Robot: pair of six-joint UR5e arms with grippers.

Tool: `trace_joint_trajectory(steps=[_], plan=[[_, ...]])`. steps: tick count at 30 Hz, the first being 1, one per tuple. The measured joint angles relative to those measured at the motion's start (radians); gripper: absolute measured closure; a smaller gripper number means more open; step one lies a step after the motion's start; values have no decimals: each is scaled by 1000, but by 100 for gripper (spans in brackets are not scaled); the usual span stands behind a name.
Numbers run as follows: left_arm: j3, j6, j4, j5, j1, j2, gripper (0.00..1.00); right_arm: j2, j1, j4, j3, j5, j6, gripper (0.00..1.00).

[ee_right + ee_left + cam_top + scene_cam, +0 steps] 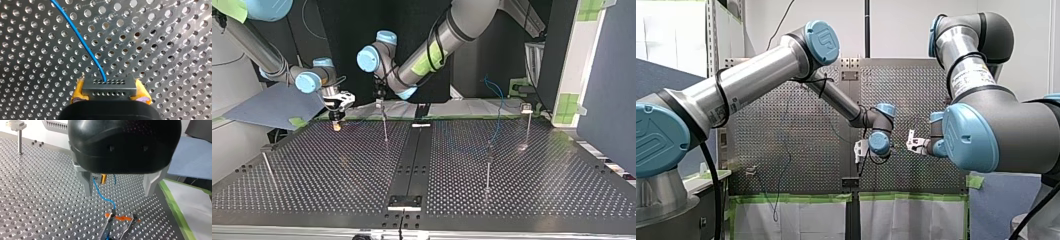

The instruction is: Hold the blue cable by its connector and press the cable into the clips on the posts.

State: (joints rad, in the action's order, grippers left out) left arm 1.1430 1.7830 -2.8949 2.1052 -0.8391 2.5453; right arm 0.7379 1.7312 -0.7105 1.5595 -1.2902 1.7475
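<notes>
Top view, left to right.

- **Far left:** the far-left post (pixel 268 167) stands with no cable near it.
- **Next:** my right gripper (pixel 336 124) sits low over the perforated table (pixel 337 200). Its yellow pads (pixel 78 92) are clamped on the dark connector (pixel 109 87). The blue cable (pixel 85 47) leaves the connector's face and runs off across the holes.
- **Just beside it:** my left gripper (pixel 119 192) has its metal fingers spread wide and holds nothing. It hangs over the orange clip (pixel 120 218) on the second post (pixel 385 127). The cable reaches that clip, but whether it is seated is unclear.
- **Further right:** third post (pixel 488 172), then corner post (pixel 526 122).

Risks:
- A tug from the connector end could pull the cable off the clip or bend the thin post.
- The grippers are close and could collide.
- Slack cable may snag.
</notes>
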Motion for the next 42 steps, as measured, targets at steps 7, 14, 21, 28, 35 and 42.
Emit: trace_joint_trajectory(steps=[7, 14, 21, 28, 35, 42], plan=[[25, 37, 27, 5, 1, 1, 0, 0, 1, 0, 0, 0, 0, 100], [33, 43, 39, 7, 4, 1, 0, -1, 1, 1, 0, 0, 0, 100], [33, 45, 49, 9, 10, 1, 0, 0, 2, 2, 0, 4, 0, 100], [33, 47, 49, 28, 15, 1, 0, 0, 2, 3, 0, 6, 0, 100], [33, 47, 49, 34, 16, 1, 0, 0, 2, 2, 0, 6, 0, 100], [33, 47, 48, 40, 16, 1, 0, 0, 1, 3, 0, 6, 0, 100]])
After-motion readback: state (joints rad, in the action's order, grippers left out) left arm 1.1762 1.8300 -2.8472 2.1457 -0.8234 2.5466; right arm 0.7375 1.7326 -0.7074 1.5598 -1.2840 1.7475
